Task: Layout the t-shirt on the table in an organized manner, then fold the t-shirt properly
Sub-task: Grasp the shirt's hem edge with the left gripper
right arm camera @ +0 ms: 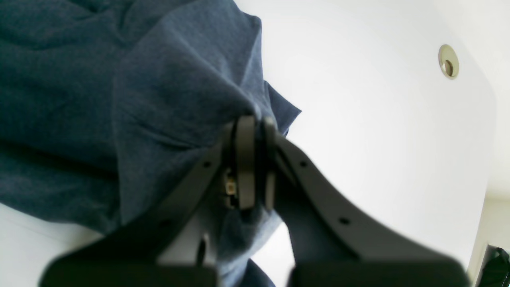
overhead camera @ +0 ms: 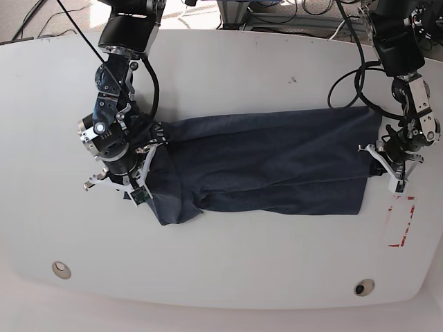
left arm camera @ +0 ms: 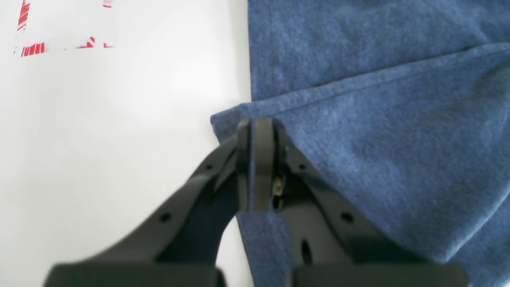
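Note:
The dark navy t-shirt (overhead camera: 270, 162) lies stretched across the middle of the white table (overhead camera: 228, 270), bunched and creased at its left end. In the base view, my left gripper (overhead camera: 376, 149) is at the shirt's right edge. The left wrist view shows that gripper (left arm camera: 255, 122) shut on a hemmed corner of the t-shirt (left arm camera: 378, 139), low over the table (left arm camera: 119, 151). My right gripper (overhead camera: 149, 146) is at the left end. In the right wrist view it (right arm camera: 255, 119) is shut on a gathered fold of the t-shirt (right arm camera: 119, 99), above the table (right arm camera: 378, 151).
A red rectangle outline (overhead camera: 400, 223) is marked just in front of the left gripper, and shows again as the red rectangle outline (left arm camera: 59, 44). Grommet holes sit near the front edge, one grommet hole (overhead camera: 61, 269) at the left and one grommet hole (overhead camera: 364, 286) at the right. Cables hang behind both arms.

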Controlling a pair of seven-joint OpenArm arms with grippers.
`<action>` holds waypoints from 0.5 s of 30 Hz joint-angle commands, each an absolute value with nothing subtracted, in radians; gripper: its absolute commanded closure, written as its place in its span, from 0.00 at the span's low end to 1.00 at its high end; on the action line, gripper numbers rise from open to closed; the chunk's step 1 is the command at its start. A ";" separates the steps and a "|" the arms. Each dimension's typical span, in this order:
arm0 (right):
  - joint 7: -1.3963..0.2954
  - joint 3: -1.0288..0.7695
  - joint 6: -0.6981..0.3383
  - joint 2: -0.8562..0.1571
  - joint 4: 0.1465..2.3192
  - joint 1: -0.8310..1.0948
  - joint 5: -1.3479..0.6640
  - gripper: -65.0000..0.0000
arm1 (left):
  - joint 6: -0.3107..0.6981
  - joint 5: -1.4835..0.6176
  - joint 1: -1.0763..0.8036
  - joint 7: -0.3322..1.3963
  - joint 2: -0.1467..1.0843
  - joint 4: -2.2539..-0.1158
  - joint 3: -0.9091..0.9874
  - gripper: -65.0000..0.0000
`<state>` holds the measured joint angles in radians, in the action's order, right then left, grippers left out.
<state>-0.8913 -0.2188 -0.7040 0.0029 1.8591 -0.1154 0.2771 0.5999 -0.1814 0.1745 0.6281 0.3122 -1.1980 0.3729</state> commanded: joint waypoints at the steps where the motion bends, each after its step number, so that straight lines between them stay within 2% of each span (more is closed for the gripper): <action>1: -0.871 -0.220 -0.698 -0.001 1.891 -0.134 0.275 1.00 | 0.599 -0.194 0.193 0.608 0.334 -1.214 0.378 1.00; 5: -0.871 -0.219 -0.698 -0.001 1.891 -0.134 0.275 1.00 | 0.599 -0.194 0.193 0.608 0.335 -1.211 0.380 1.00; 7: -0.871 -0.219 -0.698 -0.001 1.891 -0.134 0.275 1.00 | 0.599 -0.194 0.194 0.608 0.335 -1.205 0.380 0.97; 9: -0.871 -0.219 -0.698 -0.001 1.891 -0.133 0.275 1.00 | 0.601 -0.194 0.196 0.608 0.335 -1.187 0.387 0.89; 15: -0.871 -0.216 -0.698 -0.001 1.891 -0.119 0.275 1.00 | 0.602 -0.194 0.211 0.608 0.331 -1.132 0.417 0.52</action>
